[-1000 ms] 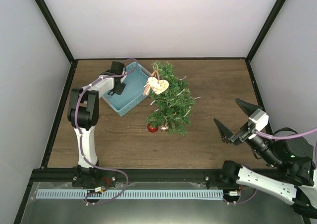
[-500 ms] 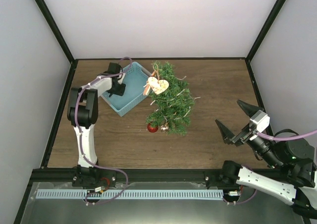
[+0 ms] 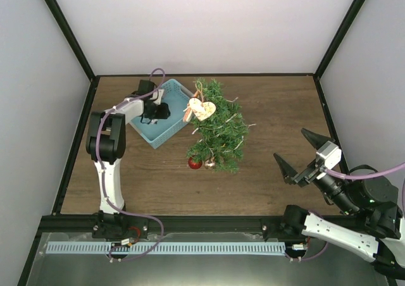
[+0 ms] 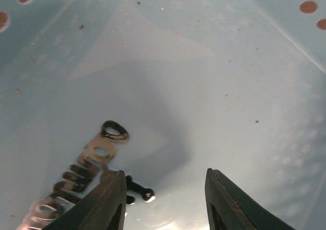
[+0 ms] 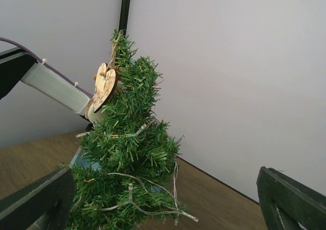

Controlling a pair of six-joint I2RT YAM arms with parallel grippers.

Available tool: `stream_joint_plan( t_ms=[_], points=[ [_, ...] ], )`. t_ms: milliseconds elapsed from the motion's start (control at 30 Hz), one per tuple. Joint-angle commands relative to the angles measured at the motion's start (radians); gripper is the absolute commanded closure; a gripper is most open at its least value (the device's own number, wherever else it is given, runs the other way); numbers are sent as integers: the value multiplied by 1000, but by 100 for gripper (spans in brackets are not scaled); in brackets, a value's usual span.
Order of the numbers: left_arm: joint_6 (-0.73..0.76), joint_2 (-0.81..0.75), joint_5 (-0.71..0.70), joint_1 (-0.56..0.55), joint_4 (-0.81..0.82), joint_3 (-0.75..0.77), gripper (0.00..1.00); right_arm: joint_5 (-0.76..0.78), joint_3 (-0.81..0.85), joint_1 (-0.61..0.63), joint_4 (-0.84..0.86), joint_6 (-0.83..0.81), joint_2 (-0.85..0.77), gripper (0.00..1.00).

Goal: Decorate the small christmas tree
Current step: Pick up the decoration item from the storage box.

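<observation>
Plain white walls (image 3: 202,26) enclose a brown wooden table (image 3: 278,109).

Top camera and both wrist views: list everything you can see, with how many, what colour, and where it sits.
small christmas tree: one, green, middle of the table
wooden heart: one, pale wood, hanging near the treetop
red bauble: one, red, low on the tree's near left side
light string: one, pale wire, wound through the branches
basket: one, light blue, just left of the tree
metal ornament: one, silver, flat on the basket floor
table: one, brown wood
left gripper: one, black, inside the basket, open
right gripper: one, black, near right side, open
</observation>
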Motion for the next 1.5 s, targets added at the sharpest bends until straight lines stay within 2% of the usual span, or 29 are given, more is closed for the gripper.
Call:
stream_joint_plan(
  t_ms=[0,67,167,300,367,633,700,833,1167,1467],
  points=[
    [-6,-55,18,-9,22,3,51,11,-2,-5,15,-5,0,0],
    [78,-97,-51,-9,-19,8,46,10,-2,-5,16,-5,0,0],
    [207,-116,-159,-1,-123,16,32,12,-1,-6,15,-13,1,0],
    [307,-69,-226,18,-248,36,29,16,-3,-5,24,-30,3,0],
    [332,-38,-212,22,-288,50,29,16,-10,-5,34,-39,4,0],
    [367,58,-186,25,-307,77,23,17,-2,-5,16,-31,10,0],
    [360,84,-193,25,-318,86,24,23,1,-5,17,-35,8,0],
    [320,91,-191,22,-271,47,37,27,-4,-6,23,-44,5,0],
    [322,94,-232,9,-249,9,54,33,-32,-6,40,-68,-4,0],
    [319,59,-257,6,-249,27,56,42,-29,-6,30,-61,-17,0]
  ],
)
